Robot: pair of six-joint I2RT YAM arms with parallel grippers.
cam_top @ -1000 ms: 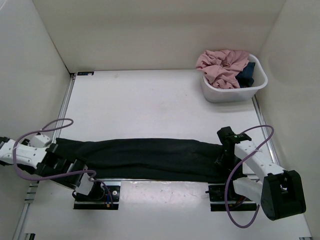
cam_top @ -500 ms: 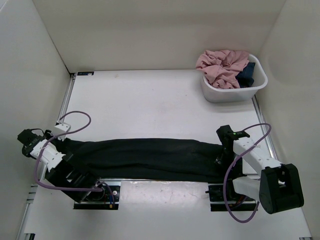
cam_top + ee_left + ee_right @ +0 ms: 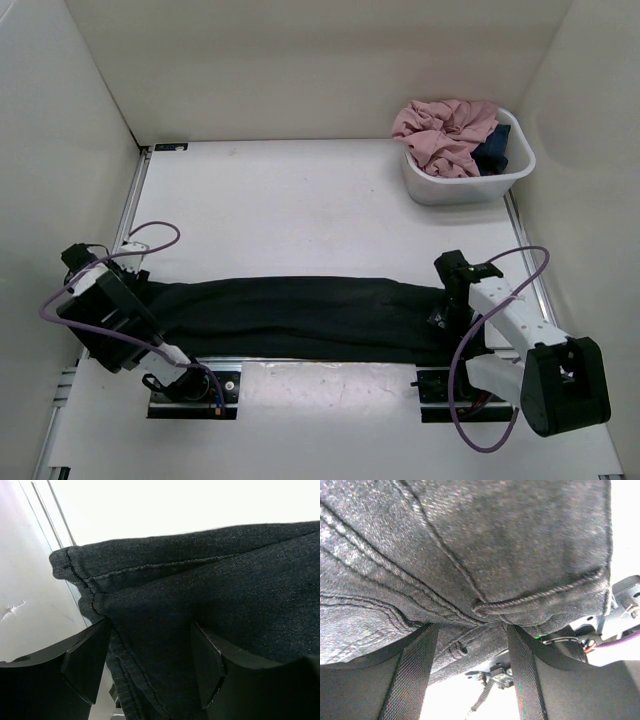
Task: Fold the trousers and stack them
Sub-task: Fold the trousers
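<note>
The black trousers [image 3: 300, 318] lie stretched in a long band across the near part of the table. My left gripper [image 3: 138, 300] is at their left end. In the left wrist view its jaws stand wide apart around the hemmed leg end [image 3: 150, 630], and the fabric between them is not pinched. My right gripper [image 3: 442, 318] is at their right end. In the right wrist view its fingers [image 3: 412, 675] stand apart, with the stitched waist fabric [image 3: 470, 555] lying across and between their tips.
A white tub [image 3: 470, 185] at the back right holds a pink garment [image 3: 445, 130] and a dark blue one [image 3: 495, 145]. The enclosure walls stand close on both sides. The arm base plates [image 3: 195, 385] lie at the near edge.
My left arm has swung down and in from the far left, so its gripper now sits over the trousers' left end. The right arm has barely shifted. The trousers lie as before.
</note>
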